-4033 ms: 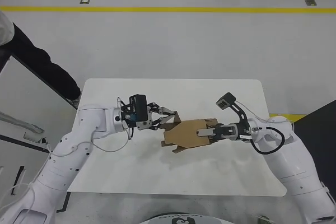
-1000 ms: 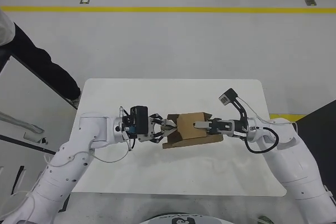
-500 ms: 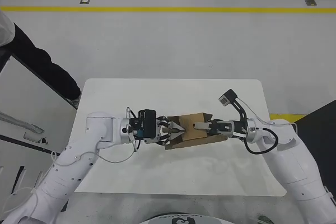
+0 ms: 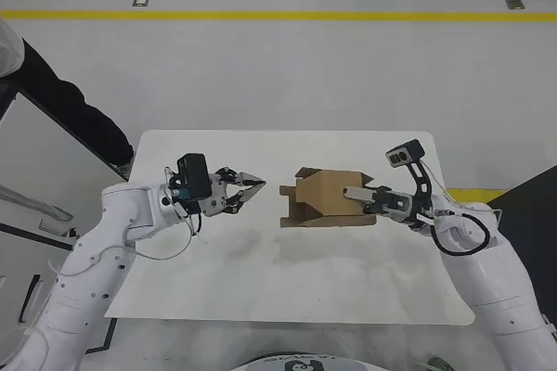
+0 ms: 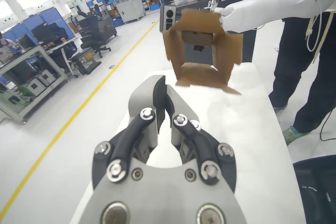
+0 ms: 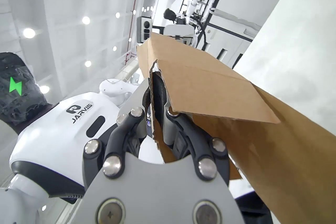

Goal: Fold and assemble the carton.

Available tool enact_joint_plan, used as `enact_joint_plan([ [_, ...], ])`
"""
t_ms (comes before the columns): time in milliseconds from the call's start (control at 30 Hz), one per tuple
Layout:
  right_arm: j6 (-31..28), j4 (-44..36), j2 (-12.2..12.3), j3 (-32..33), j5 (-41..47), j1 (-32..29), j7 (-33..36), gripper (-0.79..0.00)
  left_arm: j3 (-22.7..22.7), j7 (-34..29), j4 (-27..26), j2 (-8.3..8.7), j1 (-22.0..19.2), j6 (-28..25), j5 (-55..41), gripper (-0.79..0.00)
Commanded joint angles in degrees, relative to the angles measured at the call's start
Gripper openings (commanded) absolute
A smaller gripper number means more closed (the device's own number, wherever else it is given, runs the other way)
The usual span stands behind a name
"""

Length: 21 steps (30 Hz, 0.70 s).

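Carton: the brown corrugated cardboard carton (image 4: 325,197) is held opened up above the white table (image 4: 213,278). The right gripper (image 6: 157,96) clamps one end panel, apparently to steady it. The open mouth faces the left gripper (image 5: 162,93), which is pinched together, empty and well apart.

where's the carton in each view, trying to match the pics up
top view: the carton is over the table, near its middle, on the right arm's side, held by the right gripper.
left wrist view: carton ahead of the left gripper, open end facing the camera.
right wrist view: carton clamped in the right gripper, close up.
shared landmark: the white table.
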Motion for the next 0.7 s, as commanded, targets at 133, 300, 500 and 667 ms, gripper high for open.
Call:
enact_joint_plan([
  [133, -2.41, 0.62, -0.47, -0.52, 4.30, 0.83, 0.88, -0.785, 1.15, -0.03, -1.20, -0.06, 1.43, -0.71, -1.18, -0.785],
  [300, -2.19, 1.14, -0.83, -1.87, 4.08, 1.83, 0.69, -0.785, 4.21, 0.72, -2.37, -0.53, 0.43, -1.76, -2.23, -0.785],
  [500, -1.76, 1.75, -1.32, -3.90, 3.38, 2.41, -0.09, -0.785, 8.49, 1.65, -2.38, -1.26, -1.55, -2.33, -1.16, -0.785],
  [667, -1.36, 2.09, -1.54, -4.49, 3.53, 2.63, 0.00, -0.785, 9.65, 2.21, -1.31, -1.60, -2.96, -1.94, -0.77, -0.785],
])
